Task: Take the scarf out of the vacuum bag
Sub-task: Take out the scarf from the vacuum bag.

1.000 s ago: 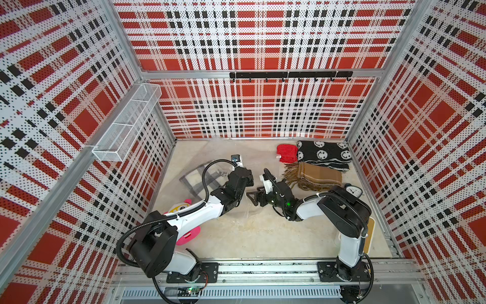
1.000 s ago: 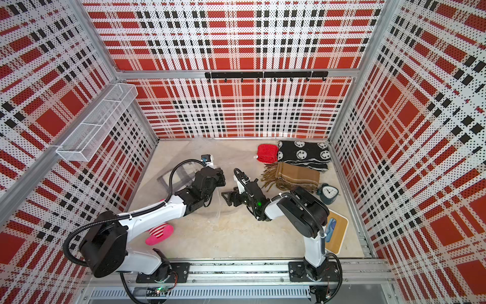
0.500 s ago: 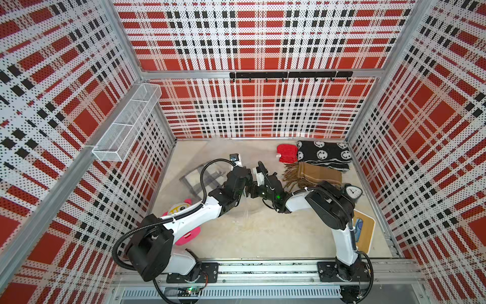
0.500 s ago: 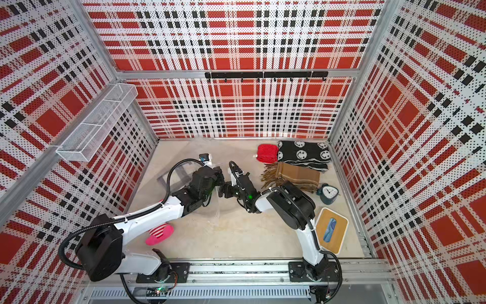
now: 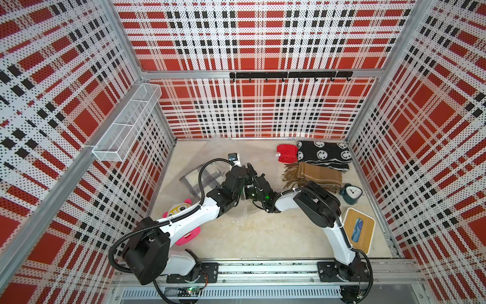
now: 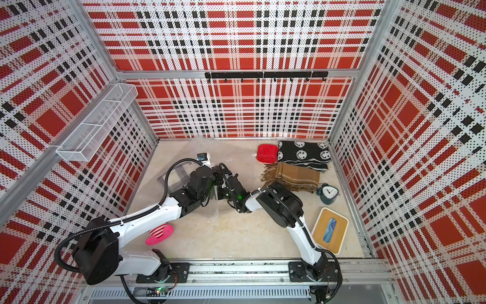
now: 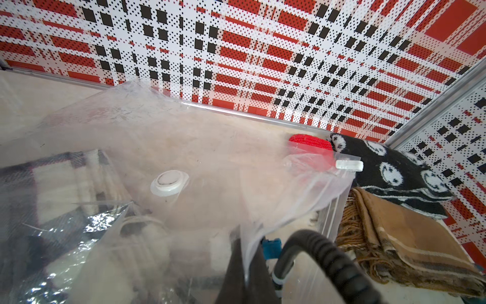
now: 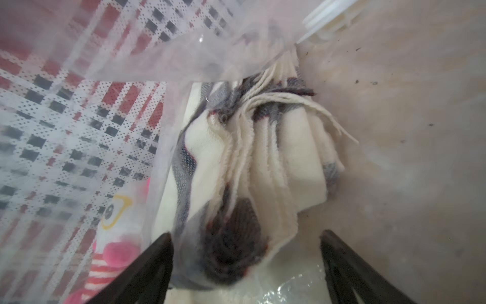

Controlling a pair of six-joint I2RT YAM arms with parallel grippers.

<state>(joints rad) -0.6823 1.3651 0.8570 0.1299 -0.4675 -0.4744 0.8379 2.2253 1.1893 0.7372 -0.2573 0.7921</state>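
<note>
Plaid-walled cell, beige tabletop, left jaws clamped on vacuum bag, right jaws spread wide around scarf inside.

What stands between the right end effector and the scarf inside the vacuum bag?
A clear fold of the vacuum bag veils part of the scarf before the open right end effector; otherwise nothing visible.

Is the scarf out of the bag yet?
Not yet. Done: the left gripper is pinched shut on the vacuum bag, holding its plastic up. Happening now: the open right gripper is inside the bag's mouth, with its jaws on either side of the cream and grey scarf. Left to do: close on the scarf and pull it out.
</note>
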